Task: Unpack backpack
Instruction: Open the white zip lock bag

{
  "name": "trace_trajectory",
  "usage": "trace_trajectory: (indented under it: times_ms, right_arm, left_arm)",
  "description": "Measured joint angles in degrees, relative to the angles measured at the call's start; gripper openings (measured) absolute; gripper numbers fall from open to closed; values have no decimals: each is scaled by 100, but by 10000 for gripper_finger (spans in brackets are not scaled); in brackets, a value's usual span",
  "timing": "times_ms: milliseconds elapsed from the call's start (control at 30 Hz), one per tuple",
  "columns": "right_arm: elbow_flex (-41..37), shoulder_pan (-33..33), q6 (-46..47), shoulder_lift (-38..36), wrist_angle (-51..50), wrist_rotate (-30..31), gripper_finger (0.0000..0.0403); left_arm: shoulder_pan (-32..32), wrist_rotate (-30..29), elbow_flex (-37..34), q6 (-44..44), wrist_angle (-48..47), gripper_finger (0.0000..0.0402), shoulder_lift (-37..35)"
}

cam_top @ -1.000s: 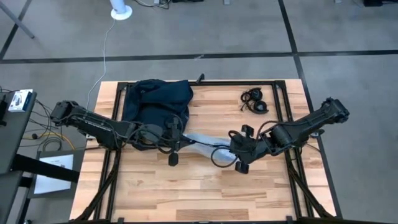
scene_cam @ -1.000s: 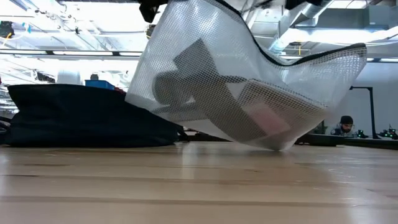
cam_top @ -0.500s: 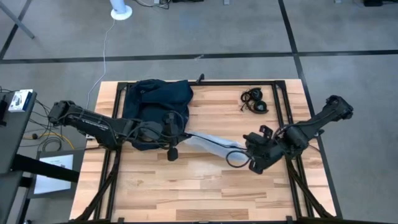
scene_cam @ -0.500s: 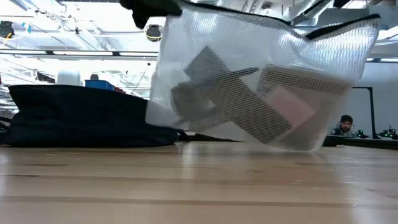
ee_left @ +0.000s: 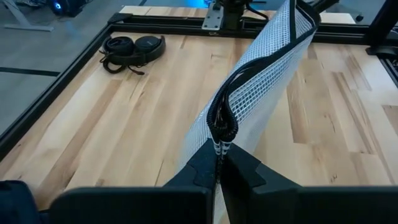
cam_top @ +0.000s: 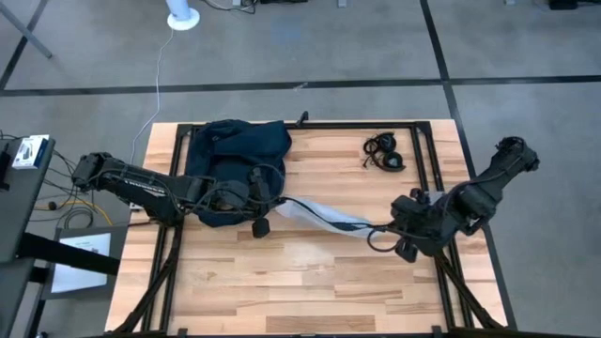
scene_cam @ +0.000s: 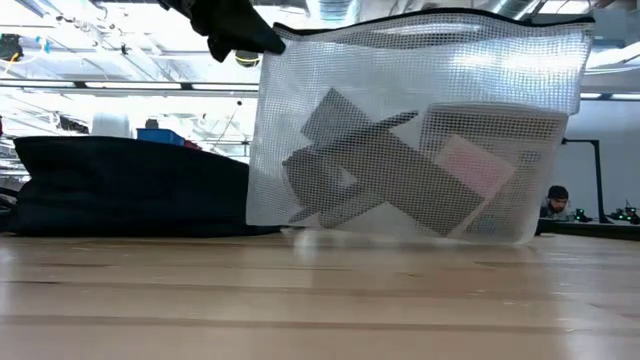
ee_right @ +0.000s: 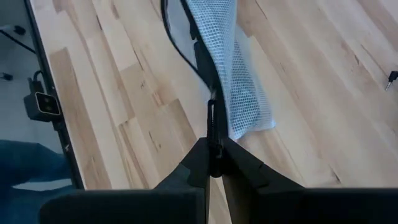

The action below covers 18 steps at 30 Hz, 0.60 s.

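The dark navy backpack lies at the table's far left, flat on the wood. Beside it hangs a white mesh pouch with a black-trimmed top edge and dark flat items inside, stretched between my two grippers. My left gripper is shut on the pouch's end nearest the backpack. My right gripper is shut on the opposite end, toward the table's right edge. The pouch's lower edge hangs close to the table; whether it touches, I cannot tell. My left gripper pinches the black-trimmed top edge of the pouch at its corner, between the two fingertips. The fingers come level from the table's left side. The mesh hangs below the trim, which runs taut toward the other gripper. My right gripper pinches the black trim at the pouch's other top corner between its two fingertips. The fingers reach in from the table's right side, slanting down. The mesh hangs below the held edge, and the top edge is drawn straight.
Black headphones with a coiled cable lie at the far right of the table. A black frame rail runs along the table's right side. Bare wood lies in front of the pouch toward the near edge.
My right gripper has moved toward the table's right edge with its end of the pouch. The pouch's top edge, sagging a second ago, is now drawn straight, and the pouch hangs flat and upright. My left gripper has kept its hold near the backpack.
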Motion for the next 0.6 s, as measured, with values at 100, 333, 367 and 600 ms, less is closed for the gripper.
trace_trajectory:
  times_ms: [100, 333, 367, 600]
  right_arm:
    - [0, 97, 79, -38, -121, 2, 14]
    - [0, 288, 235, -46, -138, -147, 14]
    - [0, 318, 278, -47, -140, -158, 14]
    - [0, 579, 613, -46, -302, -168, 14]
  left_arm:
    - [8, 1, 0, 0, -45, 0, 0]
    - [8, 6, 0, -143, -40, 0, 0]
    - [8, 10, 0, -186, -40, 0, 0]
    - [6, 17, -4, -297, -34, 0, 0]
